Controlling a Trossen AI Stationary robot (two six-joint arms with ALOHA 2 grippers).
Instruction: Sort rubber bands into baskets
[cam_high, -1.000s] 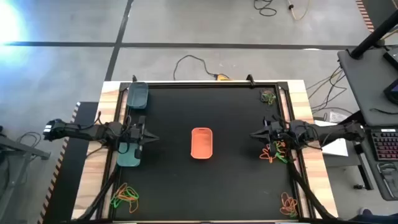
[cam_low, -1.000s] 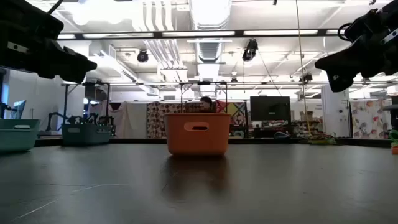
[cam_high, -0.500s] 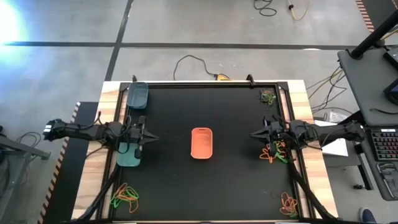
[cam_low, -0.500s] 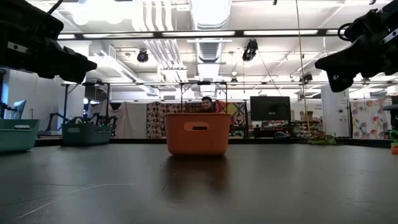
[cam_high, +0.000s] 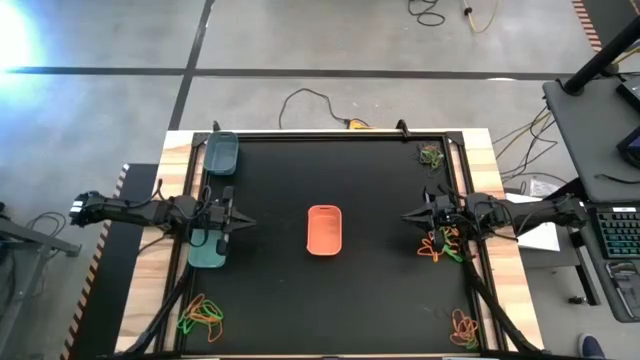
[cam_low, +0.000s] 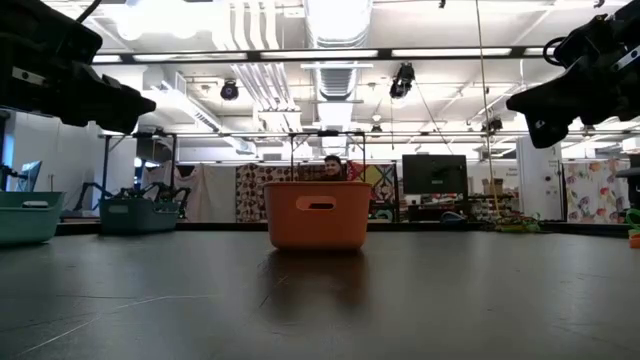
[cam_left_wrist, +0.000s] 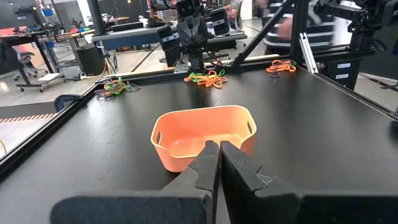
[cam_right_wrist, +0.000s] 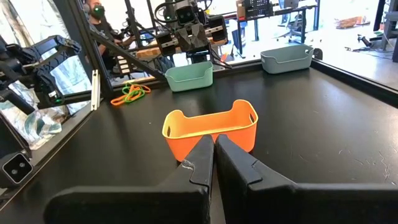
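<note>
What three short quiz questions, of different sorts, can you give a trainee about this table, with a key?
1. True or false: the orange basket already holds rubber bands.
2. Which gripper hangs over the band pile near mid-edge?
A. left gripper
B. right gripper
3. Fill in: both grippers are ____ and hold nothing.

Key:
1. False; the left wrist view shows it empty.
2. B
3. shut
</note>
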